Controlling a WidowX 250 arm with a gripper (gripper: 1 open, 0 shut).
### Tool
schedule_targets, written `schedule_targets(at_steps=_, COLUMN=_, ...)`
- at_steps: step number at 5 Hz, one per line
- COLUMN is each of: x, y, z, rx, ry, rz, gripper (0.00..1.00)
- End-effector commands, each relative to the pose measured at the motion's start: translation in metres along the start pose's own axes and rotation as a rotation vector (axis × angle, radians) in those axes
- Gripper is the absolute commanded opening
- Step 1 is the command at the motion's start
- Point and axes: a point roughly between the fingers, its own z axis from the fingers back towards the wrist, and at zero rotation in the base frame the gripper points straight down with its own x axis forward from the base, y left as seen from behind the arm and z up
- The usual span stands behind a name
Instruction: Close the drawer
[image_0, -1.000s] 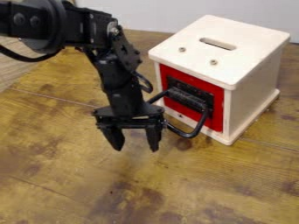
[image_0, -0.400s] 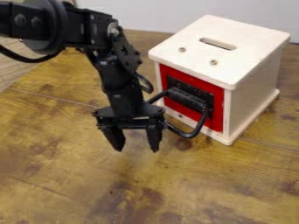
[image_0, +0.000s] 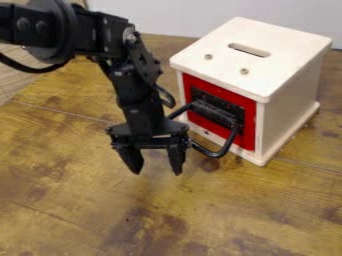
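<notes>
The red drawer (image_0: 203, 104) sits in the front of a white cabinet (image_0: 267, 70) with a slotted top. Its red front panel stands about flush with the cabinet face; its inside is hidden. Its large black loop handle (image_0: 218, 130) sticks out toward the lower left. My black gripper (image_0: 154, 165) hangs open, fingers pointing down at the wooden table, just left of and below the handle, not touching it. It holds nothing.
The black arm (image_0: 94, 45) reaches in from the upper left. The wooden table (image_0: 80, 210) spreads to the left and front. The cabinet stands at the right, near the table's back edge.
</notes>
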Motion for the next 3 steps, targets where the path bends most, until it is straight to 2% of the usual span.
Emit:
schedule_targets(at_steps=1, x=0.0058, y=0.0014, z=0.0146, rx=-0.017, ry=-0.039, rz=0.011, gripper=1.00)
schedule_targets(at_steps=3, x=0.0057, y=-0.0008, z=0.0149, rx=-0.016, ry=-0.038, rz=0.007, gripper=1.00)
